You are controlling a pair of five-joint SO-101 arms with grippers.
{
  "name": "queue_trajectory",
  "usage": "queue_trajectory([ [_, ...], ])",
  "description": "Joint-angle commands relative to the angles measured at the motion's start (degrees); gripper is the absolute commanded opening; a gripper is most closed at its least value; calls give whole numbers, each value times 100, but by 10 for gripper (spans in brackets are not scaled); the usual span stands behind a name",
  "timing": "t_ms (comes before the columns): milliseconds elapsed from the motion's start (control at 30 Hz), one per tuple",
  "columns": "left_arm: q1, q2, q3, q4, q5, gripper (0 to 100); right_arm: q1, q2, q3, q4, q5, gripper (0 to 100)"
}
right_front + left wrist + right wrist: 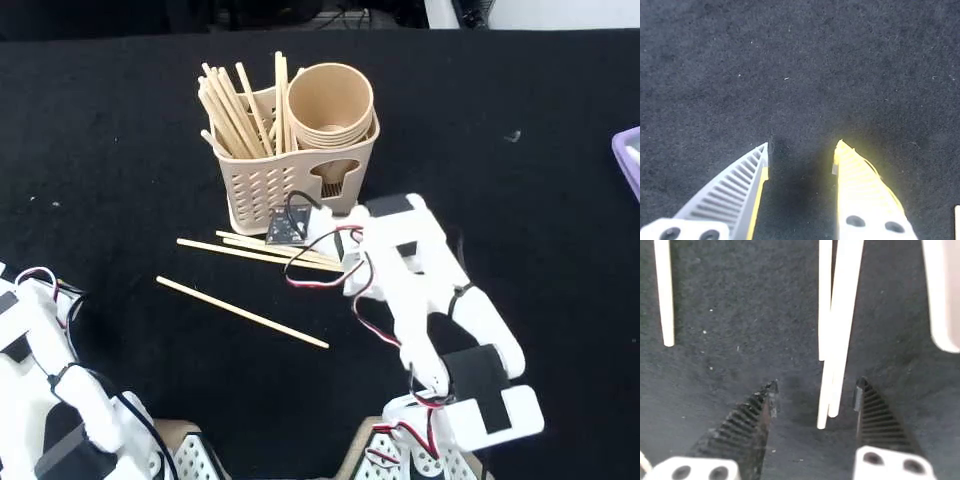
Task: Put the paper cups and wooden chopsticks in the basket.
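Right wrist view: your right gripper is hovering released astride the wooden chopsticks; you are needing a centred, level close before lifting.

The left arm and right arm are white plastic with black blocks and red-and-black cables. The left gripper has pale ribbed fingers edged yellow; the right gripper has black ribbed ones.

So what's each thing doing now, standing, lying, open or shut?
basket: upright, part full.
paper cups: stacked inside the basket.
standing chopsticks: upright in the basket.
loose chopsticks: lying flat on the table.
left gripper: fingers open, empty.
right gripper: fingers open around loose chopstick ends.
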Motion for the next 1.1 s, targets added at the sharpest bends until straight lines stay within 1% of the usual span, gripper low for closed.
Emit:
queue_trajectory([
  [0, -40, -26, -75, -88, -26, 213, -53, -4, -374, -88, 246, 240],
  [300, -40, -26, -66, -88, -26, 213, 44, 101, -382, -88, 255, 240],
  [600, -40, -26, -75, -88, -26, 213, 501, 1349, -1147, -35, 220, 239],
  [667, -40, -26, -75, -88, -26, 213, 545, 1402, -1156, -35, 220, 201],
  [767, -40, -26, -84, -88, -26, 213, 519, 1323, -1121, 273, 246, 40],
  [800, -40, -26, -84, -88, -26, 213, 501, 1262, -1112, 422, 229, 4],
  [833, -40, -26, -84, -88, -26, 213, 501, 1174, -1095, 580, 220, 25],
  [967, -40, -26, -84, -88, -26, 213, 545, 514, -971, 1055, 220, 11],
  [1067, -40, -26, -84, -88, -26, 213, 527, -242, -470, 1169, 220, 11],
])
